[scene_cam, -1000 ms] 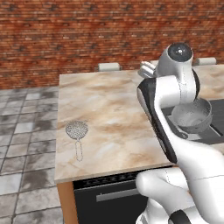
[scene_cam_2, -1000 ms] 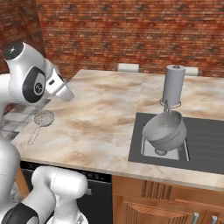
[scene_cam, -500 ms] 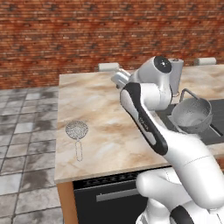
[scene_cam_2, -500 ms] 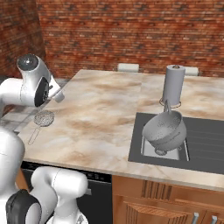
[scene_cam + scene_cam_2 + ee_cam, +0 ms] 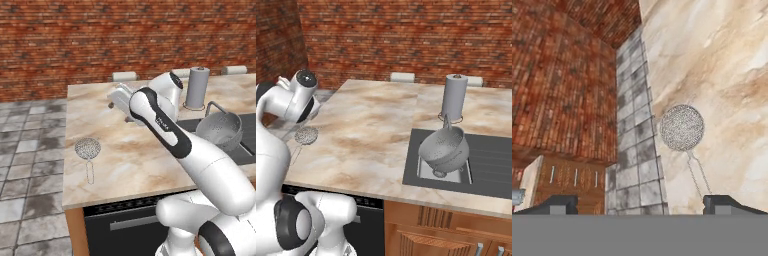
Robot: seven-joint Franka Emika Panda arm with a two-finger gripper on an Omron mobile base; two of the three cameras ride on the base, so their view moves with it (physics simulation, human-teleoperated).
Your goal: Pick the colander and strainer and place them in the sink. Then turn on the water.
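Pincer point(image 5: 640, 202) hovering wide open, empty; strainer point(image 5: 682, 127) lying ahead near counter point(image 5: 130, 155) edge, handle pointing toward pincer.

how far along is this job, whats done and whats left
Done: the large grey perforated metal colander sits in the dark grey sink. In hand: nothing; the open gripper hangs above the small wire-mesh strainer, lying on the marble counter near its edge. Left: strainer into sink, then water on.
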